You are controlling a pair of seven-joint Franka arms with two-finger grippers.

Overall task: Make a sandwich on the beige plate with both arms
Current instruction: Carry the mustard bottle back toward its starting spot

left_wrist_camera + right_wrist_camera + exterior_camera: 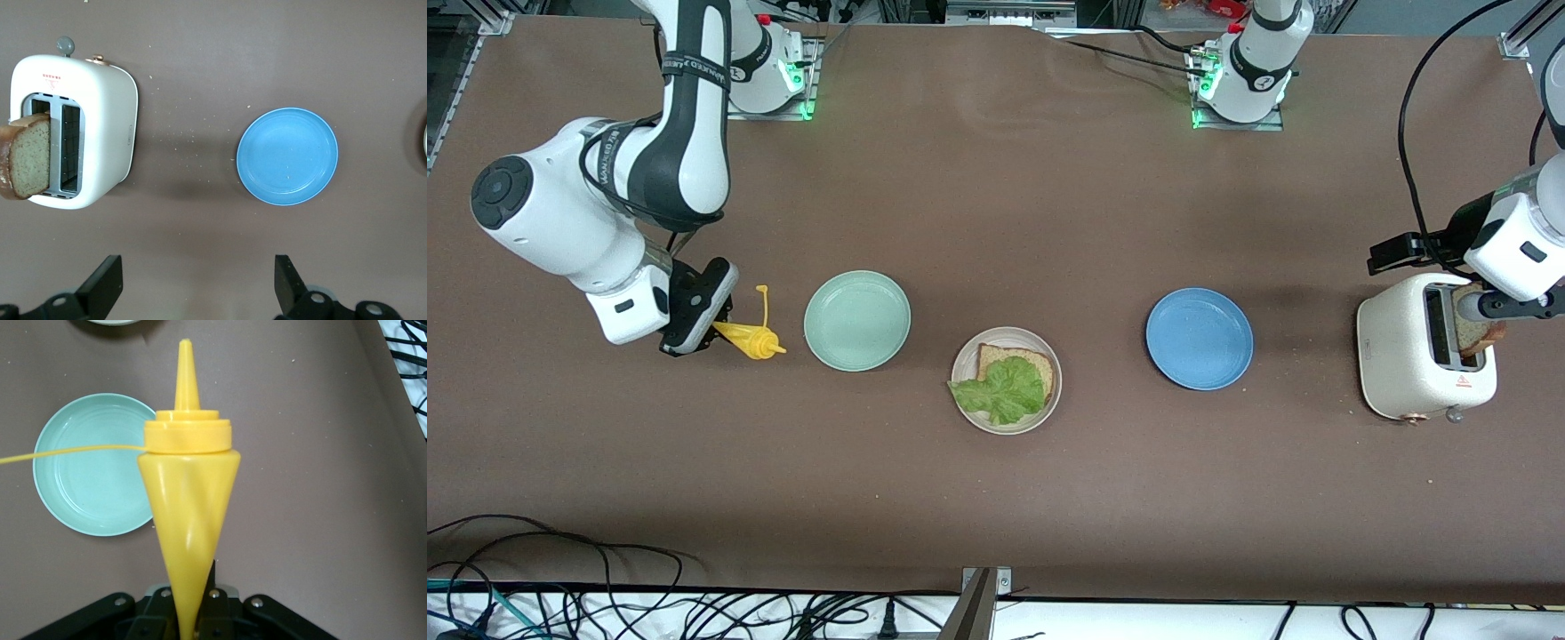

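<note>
Front view shows you bread slice and lettuce on the round beige plate (964,372); top slice waits in the white toaster (1405,364). Right gripper (713,331) pinches a yellow squeeze bottle (754,340); left gripper (197,283) gapes wide, holding nothing.

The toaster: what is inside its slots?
One brown-crusted bread slice stands up out of a slot of the white toaster. Its lower part is hidden in the slot. The other slot looks empty.
</note>
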